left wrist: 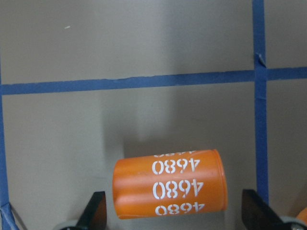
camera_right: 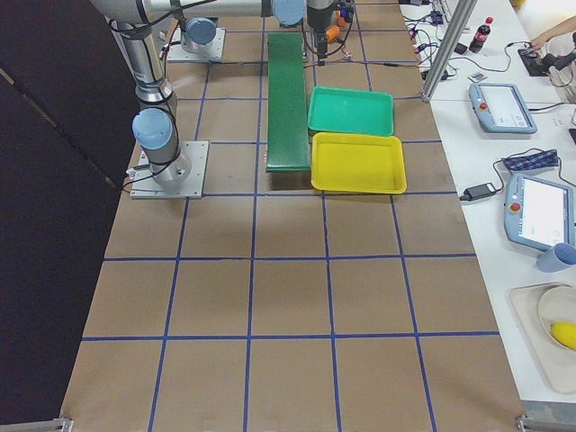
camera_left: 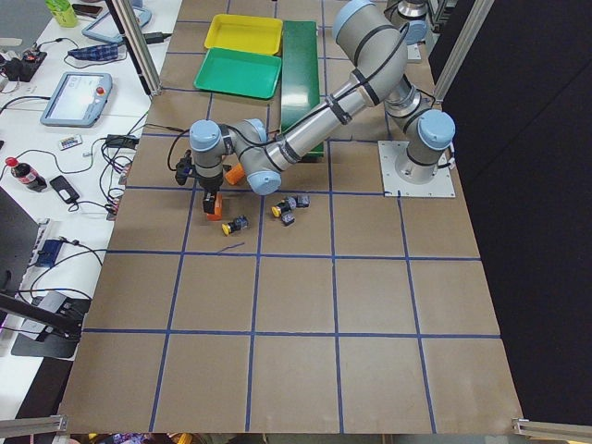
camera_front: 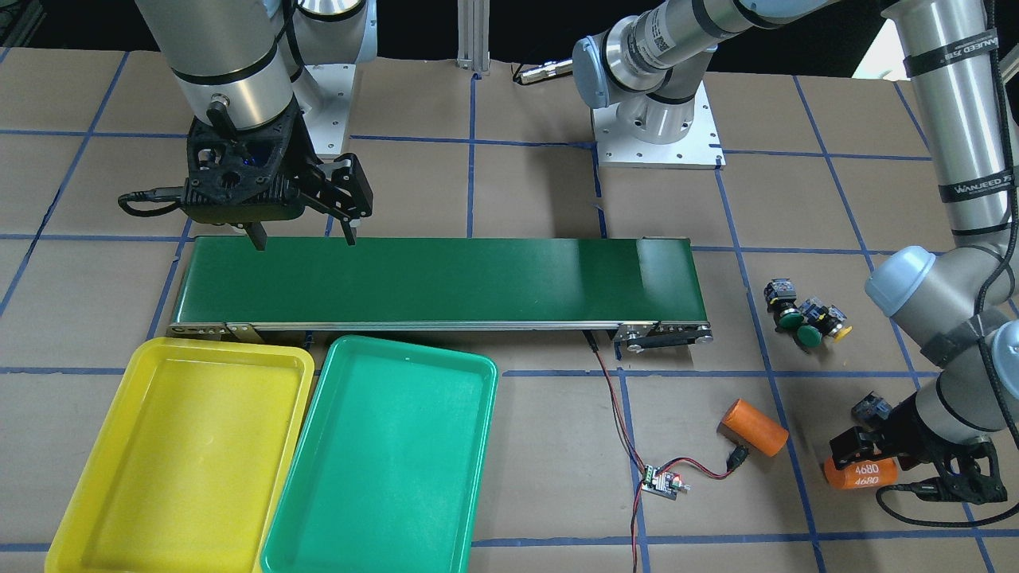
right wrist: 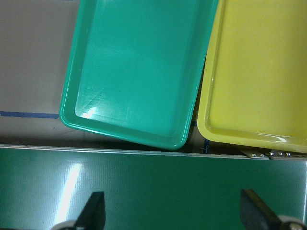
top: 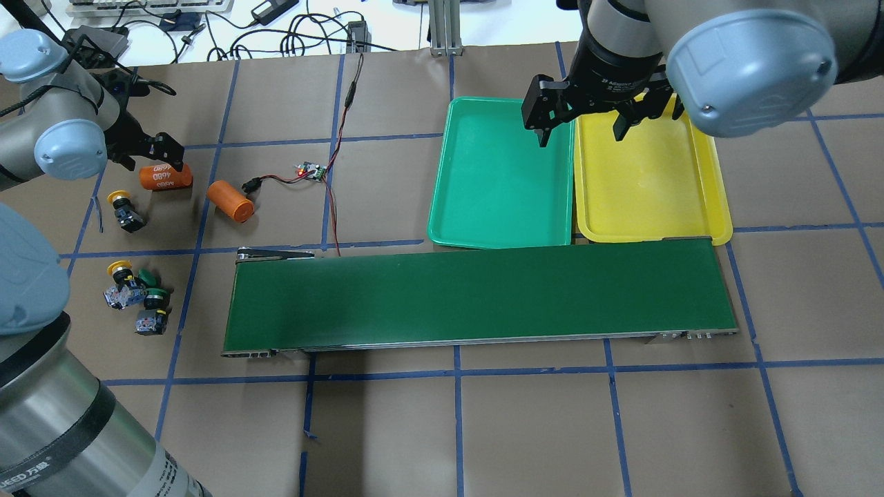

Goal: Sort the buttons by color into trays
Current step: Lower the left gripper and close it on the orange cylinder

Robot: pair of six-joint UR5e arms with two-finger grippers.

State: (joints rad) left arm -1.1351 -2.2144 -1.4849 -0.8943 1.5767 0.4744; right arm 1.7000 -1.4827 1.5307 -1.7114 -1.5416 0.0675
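**Inspector:** Fixtures first.

**Assessor:** A brown paper-covered desk (top: 525,428), gridded in blue tape, carries a long dark-green conveyor belt (top: 476,297). On the belt's side away from the robot, at its robot-right end, a shallow yellow plastic tray (camera_front: 183,454) and a shallow green plastic tray (camera_front: 382,461) lie side by side. Neither holds a button. I judge the placing deliberate: whatever rides the belt arrives within the right arm's reach of both trays.

**Inspector:** The arms?

**Assessor:** The right claw (camera_front: 303,239) hangs above that same end of the belt, fingers spread wide with nothing between them. It reads as a receiving post. The left claw (left wrist: 172,211) is beyond the belt's opposite end, low over an orange cylinder printed 4680 (left wrist: 169,184). Its fingers stand wide with a gap on each flank of the cylinder, so nothing is gripped.

**Inspector:** That is no sorting item.

**Assessor:** Noted. A second, plain orange cylinder (top: 231,200) lies closer to the belt. The black-bodied, mushroom-capped push-buttons (camera_front: 804,322) all sit past the belt's robot-left end. A cluster of three (top: 138,293), two green and one yellow, lies directly off that end, packed close. A lone yellow-capped button (top: 124,210) lies just beside the printed cylinder. By my reading, sorting has not begun.

**Inspector:** Risks?

**Assessor:** The left claw is over the printed cylinder, and that, not the lone button beside it, looks the likelier pick. The cluster is tight, so one grasp may disturb its neighbours. A small circuit board (top: 311,171) lies on the belt's far side, with red and black wires running toward the belt. I take it for the belt's drive.
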